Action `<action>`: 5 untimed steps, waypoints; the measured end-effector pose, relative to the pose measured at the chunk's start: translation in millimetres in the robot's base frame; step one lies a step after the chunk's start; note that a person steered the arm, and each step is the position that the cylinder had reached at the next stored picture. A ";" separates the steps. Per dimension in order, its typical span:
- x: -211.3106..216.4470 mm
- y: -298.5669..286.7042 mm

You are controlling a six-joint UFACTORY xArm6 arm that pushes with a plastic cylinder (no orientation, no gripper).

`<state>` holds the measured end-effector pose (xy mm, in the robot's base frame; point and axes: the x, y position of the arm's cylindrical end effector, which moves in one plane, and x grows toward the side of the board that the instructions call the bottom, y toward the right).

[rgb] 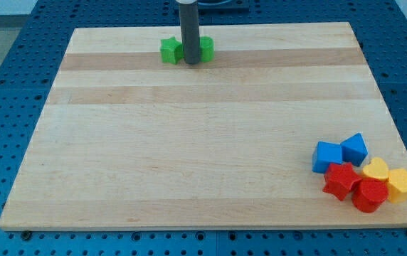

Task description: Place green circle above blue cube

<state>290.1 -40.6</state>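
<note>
My tip [191,62] rests on the board near the view's top, between two green blocks. The green block on its left [169,50] has a jagged, star-like outline. The green block on its right [206,48] looks rounded like a circle and is partly hidden by the rod; it seems to touch the rod. The blue cube [327,157] lies far off at the view's bottom right, at the left edge of a cluster. The wooden board [189,156] carries everything.
The bottom-right cluster also holds a second blue block [354,148], a red star-like block [341,180], a red block [369,195], a yellow heart-like block [376,169] and a yellow block [403,184]. A blue perforated table [18,85] surrounds the board.
</note>
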 end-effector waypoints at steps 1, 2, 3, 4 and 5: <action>-18.3 3.5; -49.7 0.6; -63.4 -7.8; -59.3 24.8; -45.5 76.1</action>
<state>244.6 35.6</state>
